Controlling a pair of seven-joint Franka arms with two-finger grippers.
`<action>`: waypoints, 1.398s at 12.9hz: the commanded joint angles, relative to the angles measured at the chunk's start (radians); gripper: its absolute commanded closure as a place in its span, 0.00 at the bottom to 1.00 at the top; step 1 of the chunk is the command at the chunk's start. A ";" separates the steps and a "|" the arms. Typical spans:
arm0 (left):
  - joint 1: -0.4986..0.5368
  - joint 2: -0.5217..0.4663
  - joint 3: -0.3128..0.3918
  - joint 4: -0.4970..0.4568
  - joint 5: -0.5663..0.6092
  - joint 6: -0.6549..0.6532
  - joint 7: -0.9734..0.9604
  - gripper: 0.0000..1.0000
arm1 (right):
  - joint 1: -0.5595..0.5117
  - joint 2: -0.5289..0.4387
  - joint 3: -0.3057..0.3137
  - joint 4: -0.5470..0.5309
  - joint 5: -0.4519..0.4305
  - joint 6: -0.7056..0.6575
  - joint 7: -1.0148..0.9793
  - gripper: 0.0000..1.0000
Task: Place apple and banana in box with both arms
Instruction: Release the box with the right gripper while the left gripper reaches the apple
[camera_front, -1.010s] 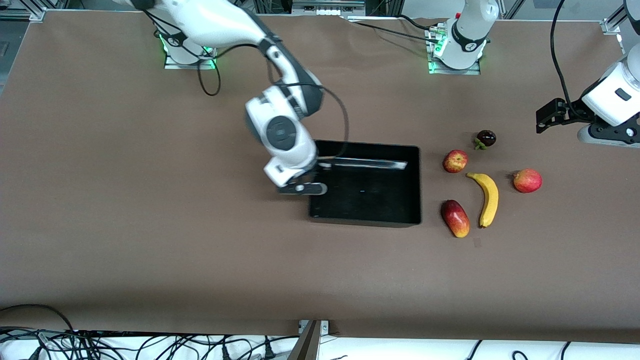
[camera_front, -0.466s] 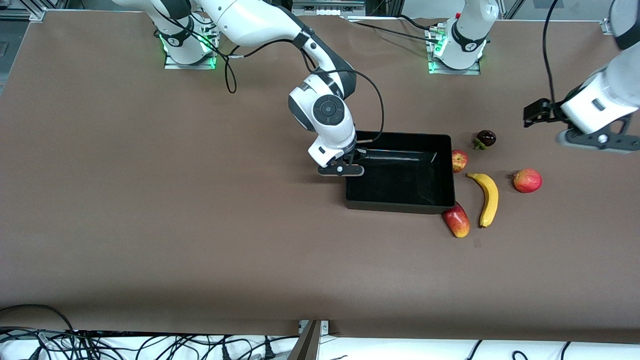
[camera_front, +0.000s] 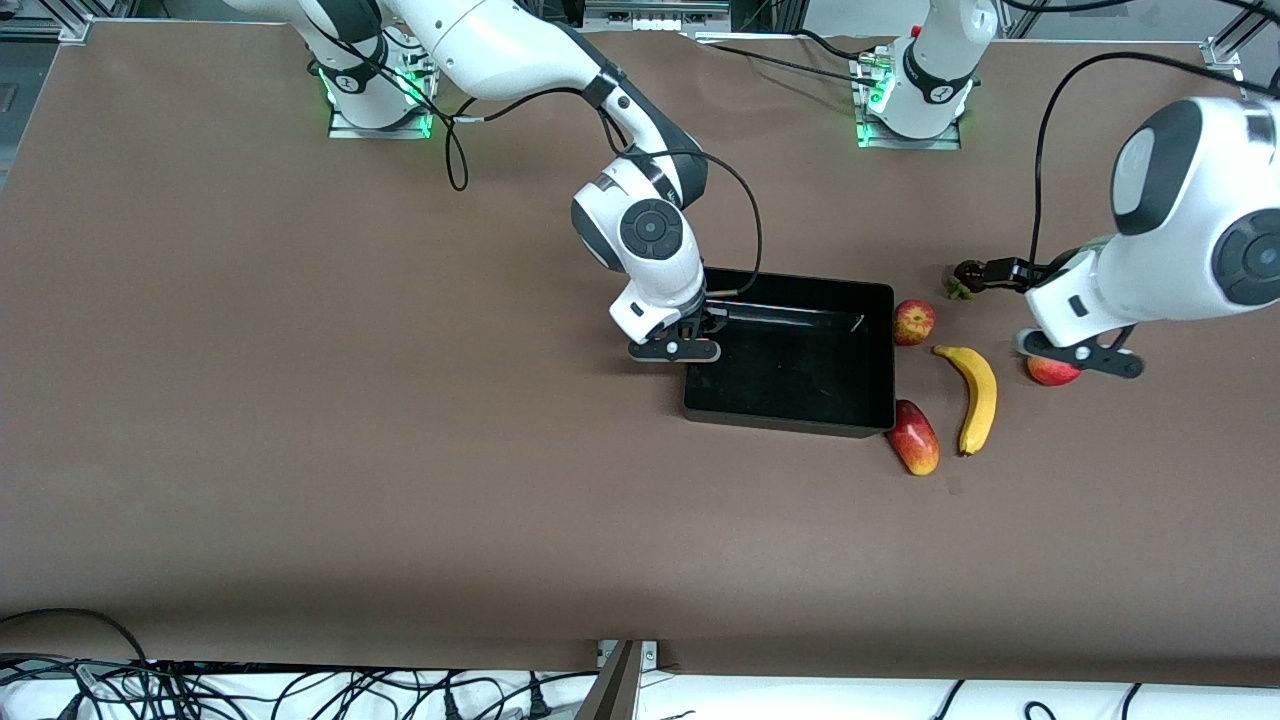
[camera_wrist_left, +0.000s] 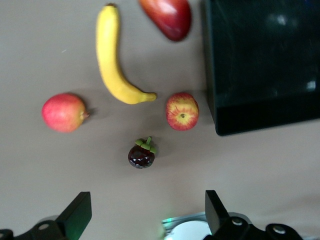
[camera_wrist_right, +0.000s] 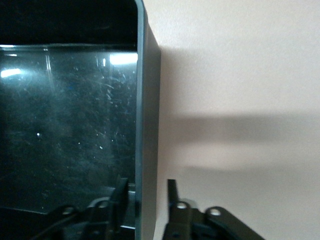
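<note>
The black box (camera_front: 790, 400) lies mid-table. My right gripper (camera_front: 675, 350) is letting go of its wall at the right arm's end; in the right wrist view the fingers (camera_wrist_right: 172, 192) straddle that wall (camera_wrist_right: 147, 125). The apple (camera_front: 912, 322) sits beside the box's wall at the left arm's end. The yellow banana (camera_front: 975, 395) lies a little farther toward the left arm's end. My left gripper (camera_front: 1078, 358) is open and empty, high over the fruits. The left wrist view shows the apple (camera_wrist_left: 182, 111), the banana (camera_wrist_left: 112, 65) and the box (camera_wrist_left: 260, 112) below the left gripper (camera_wrist_left: 145, 220).
An oblong red-yellow fruit (camera_front: 912, 437) touches the box corner nearest the front camera. A pinkish-red round fruit (camera_front: 1048, 372) is partly hidden under my left gripper. A dark mangosteen (camera_front: 968, 275) lies farther from the camera than the apple.
My right gripper dragged the box toward the left arm's end, up to the apple and the oblong fruit, then slightly back. My left arm swung in over the fruits.
</note>
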 joint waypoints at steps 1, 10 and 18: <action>0.016 -0.020 -0.007 -0.060 -0.100 0.024 0.201 0.00 | -0.004 -0.009 -0.012 0.034 -0.015 -0.028 -0.009 0.00; 0.016 -0.204 -0.102 -0.652 0.020 0.654 0.617 0.00 | -0.255 -0.374 -0.147 0.023 -0.001 -0.485 -0.388 0.00; 0.019 -0.166 -0.125 -0.860 0.281 1.069 0.627 0.00 | -0.369 -0.774 -0.187 -0.366 -0.094 -0.554 -0.543 0.00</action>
